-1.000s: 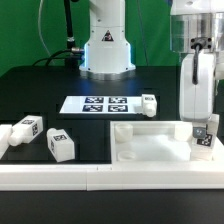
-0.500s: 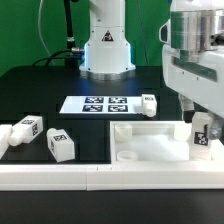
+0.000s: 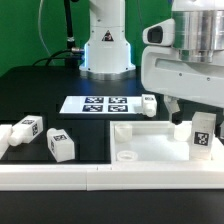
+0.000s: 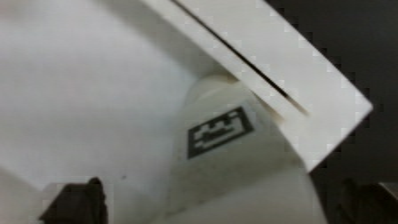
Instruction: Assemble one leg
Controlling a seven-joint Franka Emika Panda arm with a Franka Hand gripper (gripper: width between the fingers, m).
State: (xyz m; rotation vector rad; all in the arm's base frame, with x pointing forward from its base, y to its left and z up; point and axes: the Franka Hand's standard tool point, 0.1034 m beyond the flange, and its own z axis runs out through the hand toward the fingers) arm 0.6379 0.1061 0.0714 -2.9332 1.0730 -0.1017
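One leg [image 3: 203, 135], a stubby white block with a square tag, stands upright at the corner of the white panel [image 3: 150, 147] on the exterior view's right. My gripper [image 3: 192, 108] hangs just above it, with the hand turned sideways. In the wrist view the leg [image 4: 222, 130] lies between my two dark fingertips [image 4: 75, 200], with a gap on each side. The jaws are open and hold nothing. The panel's raised rim [image 4: 267, 70] runs past the leg.
Three more legs lie on the black table: one beside the marker board [image 3: 149, 104] and two at the exterior view's left [image 3: 60, 145] [image 3: 27, 127]. The marker board [image 3: 95, 103] lies in front of the robot base [image 3: 105, 50].
My gripper has let go of the leg and turned. The leg stays standing at the panel's corner.
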